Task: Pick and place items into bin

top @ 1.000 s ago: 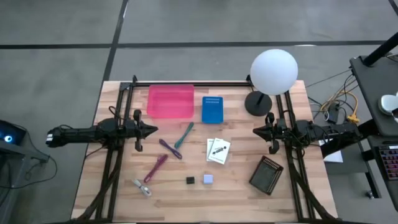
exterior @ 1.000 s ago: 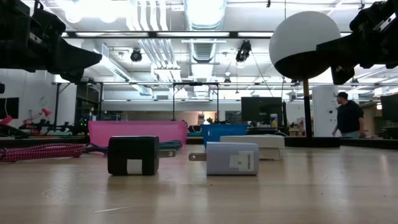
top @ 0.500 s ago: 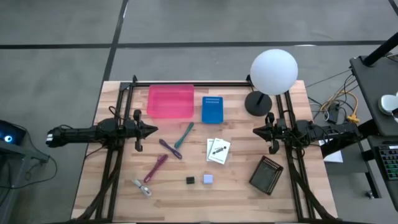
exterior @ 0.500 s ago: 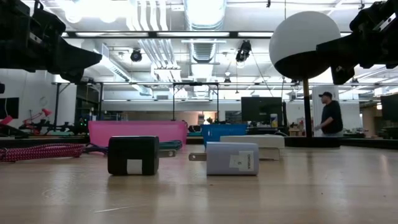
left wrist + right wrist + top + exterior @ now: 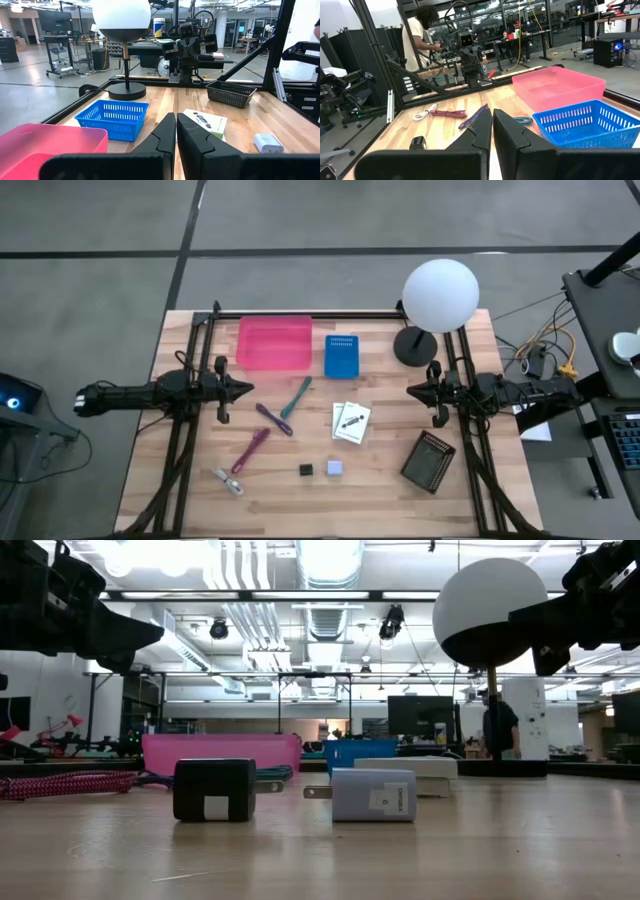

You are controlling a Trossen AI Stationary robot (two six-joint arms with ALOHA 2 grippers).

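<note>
Your left gripper (image 5: 250,389) and right gripper (image 5: 410,390) both hang above the bench (image 5: 470,340) with fingers pressed together, holding nothing. Between them lie the teal cable (image 5: 296,397), purple cable (image 5: 273,419), magenta cable (image 5: 250,449), white cable, black cube (image 5: 306,470), lavender cube (image 5: 334,468) and cards (image 5: 351,422). The pink bin (image 5: 274,342) sits at the back.

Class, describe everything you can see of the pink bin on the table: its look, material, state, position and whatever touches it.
The pink bin is a shallow, rectangular, open-topped tray of translucent pink plastic with smooth solid walls and a slightly raised rim. It sits flat and upright on the wooden table near the far edge, left of the blue basket, with a gap between them. It looks empty. Nothing but the table touches it; the left pincer hangs nearby, clear of it.
</note>
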